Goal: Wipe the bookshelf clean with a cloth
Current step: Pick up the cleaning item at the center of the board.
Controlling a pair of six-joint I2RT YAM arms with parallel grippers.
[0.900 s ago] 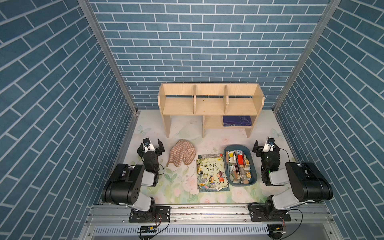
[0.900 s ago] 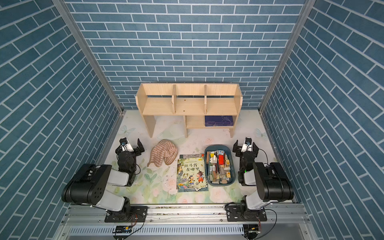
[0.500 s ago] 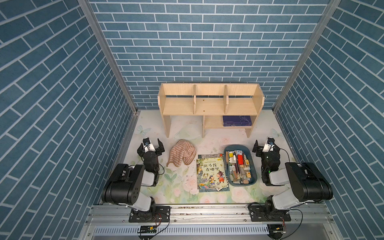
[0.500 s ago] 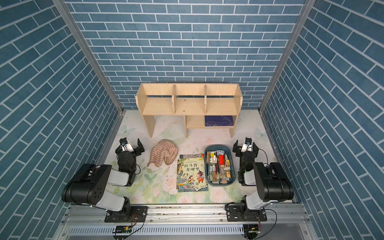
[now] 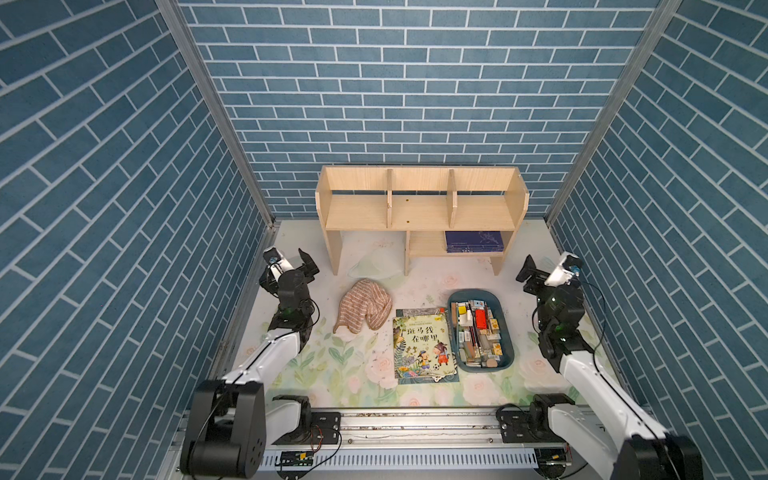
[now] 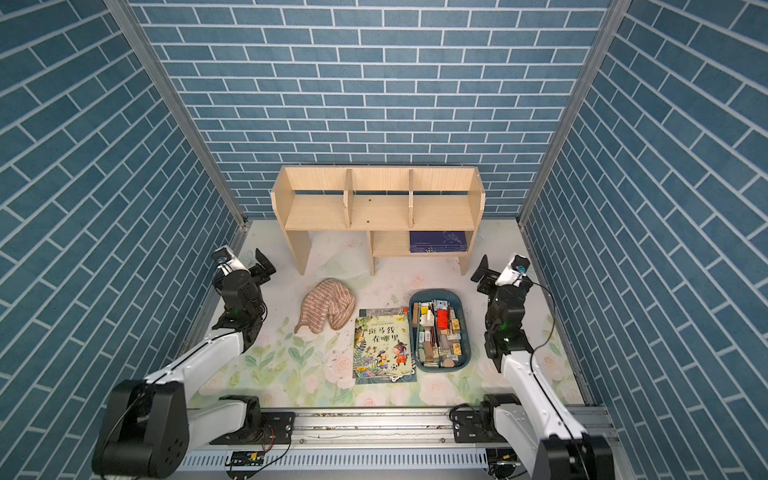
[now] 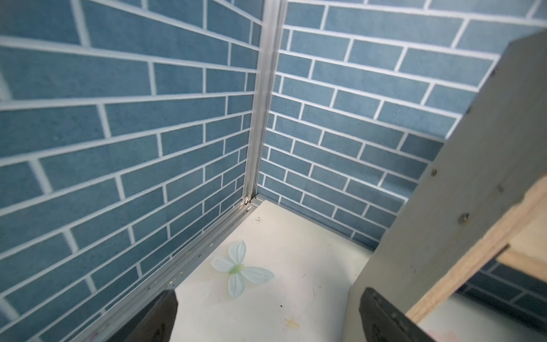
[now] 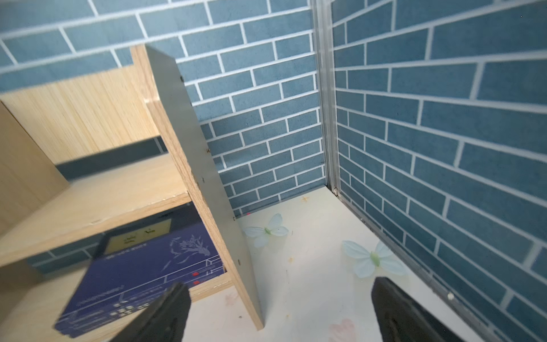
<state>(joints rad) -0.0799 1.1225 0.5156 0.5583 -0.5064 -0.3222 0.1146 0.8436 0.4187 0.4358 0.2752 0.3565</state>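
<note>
Cloth (image 5: 365, 305) near left claw (image 5: 291, 267), apart, beside picture book (image 5: 422, 343)

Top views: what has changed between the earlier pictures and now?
Both arms unfolded and rose: the left end effector and the right end effector moved a little toward the bookshelf. Nothing was grasped; both stay open. The cloth, picture book and blue bin did not move.

Wide-spread left pincer (image 7: 268, 296) beside the bookshelf (image 7: 444, 222) end panel.
</note>
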